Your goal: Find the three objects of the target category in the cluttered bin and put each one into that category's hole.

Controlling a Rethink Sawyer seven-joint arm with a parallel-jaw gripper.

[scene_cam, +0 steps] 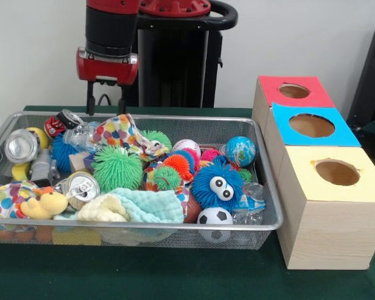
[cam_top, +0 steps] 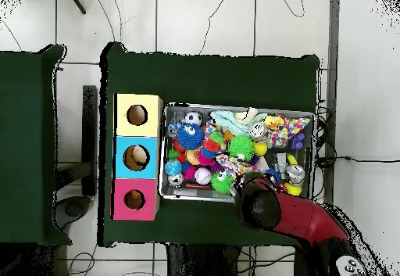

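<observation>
The wire mesh bin (scene_cam: pixel 175 235) is full of toys; it also shows in the overhead view (cam_top: pixel 234 106). Three crushed cans lie at its left end in the front view: one with a shiny round end (scene_cam: pixel 20 145) at the far left, a red and black one (scene_cam: pixel 61 121) at the back corner, and a silver-topped one (scene_cam: pixel 82 186) near the front. My gripper (scene_cam: pixel 106 107) hangs open and empty above the bin's back rim, just right of the red and black can. The hole (scene_cam: pixel 294 91) (cam_top: pixel 134 199) in the red-topped box is to the right, beyond the bin.
A blue-topped box (scene_cam: pixel 311 142) and a yellow-topped box (scene_cam: pixel 328 215) stand in a row with the red one beside the bin. Spiky rubber balls, a blue furry ball with eyes (scene_cam: pixel 217 185), a small football (scene_cam: pixel 214 217), cloths and a clear plastic bottle surround the cans. My arm (cam_top: pixel 285 210) covers the bin's edge in the overhead view.
</observation>
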